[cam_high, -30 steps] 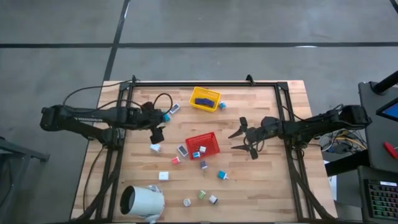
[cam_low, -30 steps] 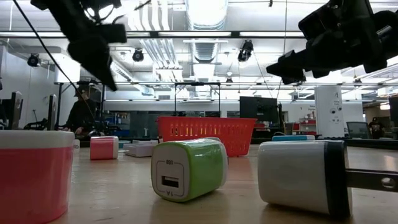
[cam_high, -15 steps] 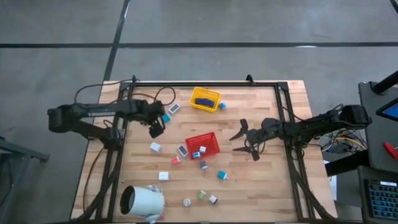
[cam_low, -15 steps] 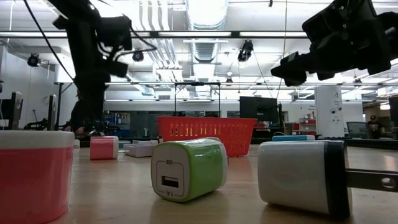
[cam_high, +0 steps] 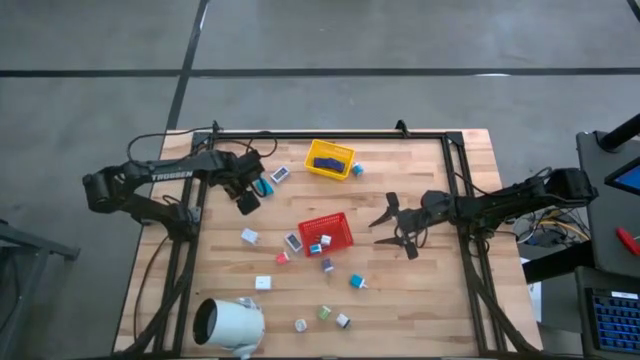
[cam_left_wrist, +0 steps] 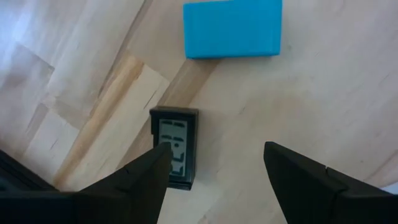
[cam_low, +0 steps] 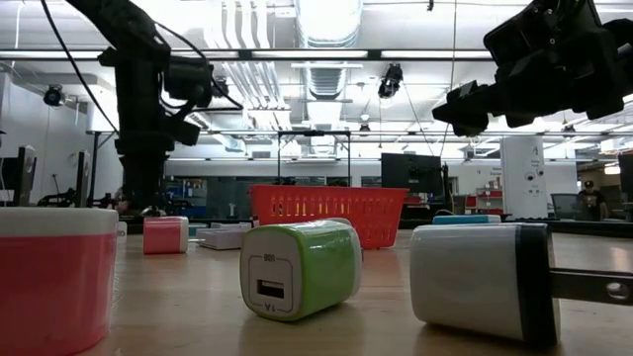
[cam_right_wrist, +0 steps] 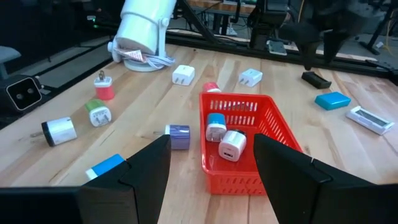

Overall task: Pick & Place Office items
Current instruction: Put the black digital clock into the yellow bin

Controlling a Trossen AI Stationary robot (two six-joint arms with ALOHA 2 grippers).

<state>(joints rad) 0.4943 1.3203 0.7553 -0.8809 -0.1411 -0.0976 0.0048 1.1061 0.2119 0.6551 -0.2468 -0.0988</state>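
High view: the left gripper (cam_high: 246, 201) is lowering over the wooden table (cam_high: 420, 300), with a flat teal block (cam_high: 263, 187) and a small white-framed rectangular piece (cam_high: 280, 174) just beyond its fingertips. The right gripper (cam_high: 392, 224) is spread wide, aimed at the red plastic mesh tray (cam_high: 326, 233), where two small plug cubes can be seen. More tiny pieces are scattered on the near side of that tray, and a navy piece (cam_high: 326, 162) sits in the yellow tray (cam_high: 330, 159).

Low view: a lime-green and white charger cube (cam_low: 301, 267) is lying on its side, long axis running away from the camera, USB port facing the camera.

Left wrist view: the fingers (cam_left_wrist: 142, 180) are held well apart, nothing gripped. A small black rectangular piece with a grey face (cam_left_wrist: 175, 146) lies just ahead of one fingertip, its long axis running roughly along the fingers' direction. The teal block (cam_left_wrist: 232, 28) lies farther ahead, turned crosswise.

Right wrist view: the fingers (cam_right_wrist: 142, 167) are wide open, and the red tray (cam_right_wrist: 249, 149) shows between them.
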